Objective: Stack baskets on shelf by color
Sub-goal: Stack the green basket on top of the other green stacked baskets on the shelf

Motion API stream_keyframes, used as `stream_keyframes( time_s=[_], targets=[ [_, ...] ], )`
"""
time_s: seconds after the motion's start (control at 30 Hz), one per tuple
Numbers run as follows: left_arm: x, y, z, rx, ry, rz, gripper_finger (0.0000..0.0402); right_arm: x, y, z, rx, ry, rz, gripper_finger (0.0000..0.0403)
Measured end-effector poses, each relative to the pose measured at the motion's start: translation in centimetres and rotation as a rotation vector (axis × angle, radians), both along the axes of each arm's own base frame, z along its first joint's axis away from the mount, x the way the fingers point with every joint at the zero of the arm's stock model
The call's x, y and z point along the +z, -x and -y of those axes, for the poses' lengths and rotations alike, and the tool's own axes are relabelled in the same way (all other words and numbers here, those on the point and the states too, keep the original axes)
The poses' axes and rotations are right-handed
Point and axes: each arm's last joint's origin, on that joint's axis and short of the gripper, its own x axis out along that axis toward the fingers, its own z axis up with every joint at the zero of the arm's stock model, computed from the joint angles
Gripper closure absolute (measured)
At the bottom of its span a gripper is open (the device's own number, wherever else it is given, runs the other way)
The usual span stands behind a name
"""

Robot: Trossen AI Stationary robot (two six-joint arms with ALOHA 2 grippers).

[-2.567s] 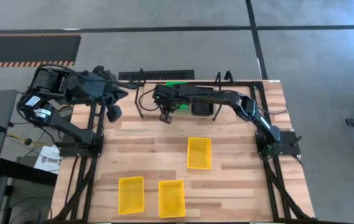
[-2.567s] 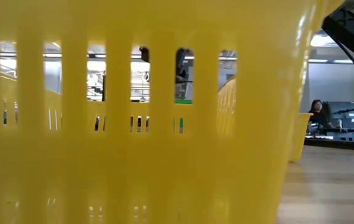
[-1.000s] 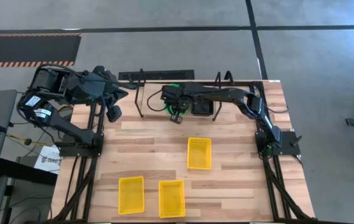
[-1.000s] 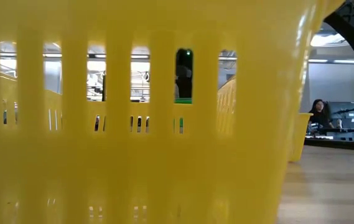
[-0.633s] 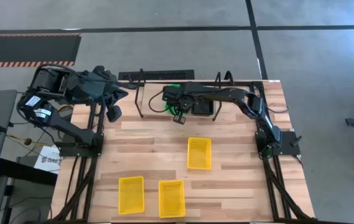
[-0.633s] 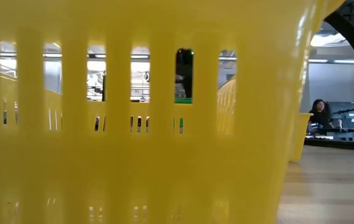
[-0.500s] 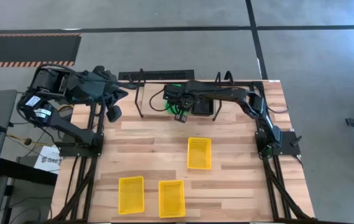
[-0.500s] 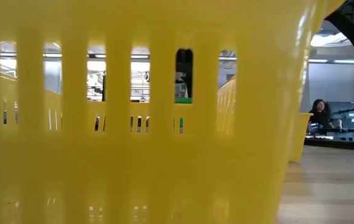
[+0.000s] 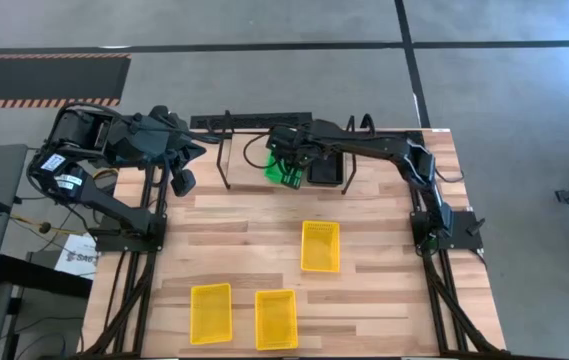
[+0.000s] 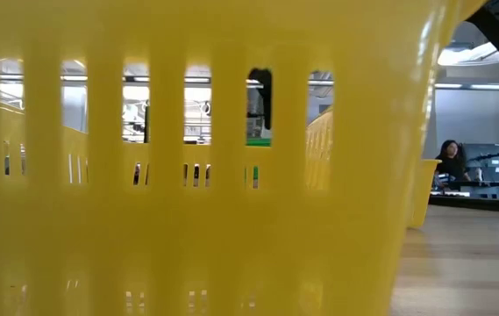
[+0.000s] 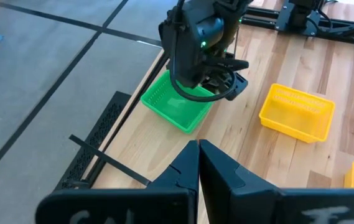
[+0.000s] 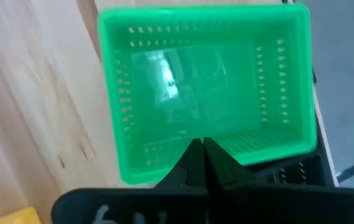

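Note:
A green basket [image 9: 280, 172] [image 12: 201, 93] [image 11: 178, 107] lies flat on its bottom at the table's far edge, between the legs of the thin black shelf [image 9: 226, 150]. A black basket [image 9: 324, 173] sits right beside it. My right gripper [image 9: 290, 164] [image 12: 203, 147] hangs shut a little above the green basket's near wall, pointing steeply down. Three yellow baskets [image 9: 320, 246] [image 9: 210, 313] [image 9: 276, 320] lie on the near half of the table. My left gripper [image 9: 182, 183] [image 11: 198, 149] waits shut, raised over the far left corner.
One yellow basket's slotted wall [image 10: 188, 175] fills the low view right at the camera. A black perforated strip [image 11: 96, 134] lies on the floor beyond the far edge. Bare wood [image 9: 244, 230] lies between the shelf and the yellow baskets. A person [image 10: 446, 156] sits far behind.
My right gripper has risen and drawn a little toward the table's far edge, staying shut. More of the green basket now shows below it in the high view.

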Motion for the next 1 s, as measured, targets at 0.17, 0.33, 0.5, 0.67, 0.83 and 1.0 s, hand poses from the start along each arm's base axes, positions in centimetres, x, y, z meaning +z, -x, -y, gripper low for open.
stream_keyframes(
  time_s=[0.17,0.33,0.5,0.67,0.83,1.0],
  targets=[
    [0.0,0.0,0.0,0.000,0.000,0.000,0.0401,0.1,0.0,1.3,0.007,-0.085,0.075,0.0403],
    [0.0,0.0,0.0,0.000,0.000,0.000,0.0401,0.4,-0.3,2.6,0.034,-0.166,0.183,0.0403],
    [0.0,0.0,0.0,0.000,0.000,0.000,0.0401,0.4,0.0,3.5,0.068,-0.230,0.221,0.0403],
    [0.0,0.0,0.0,0.000,0.000,0.000,0.0401,0.4,-0.5,1.9,0.167,-0.321,0.234,0.0403],
    [0.0,0.0,0.0,0.001,0.000,0.000,0.0401,-0.1,-0.7,-0.1,0.226,-0.346,0.155,0.0403],
    [0.0,0.0,0.0,0.007,0.006,0.004,0.0402,-2.5,-0.5,-1.8,0.242,-0.376,0.040,0.0403]
  ],
)
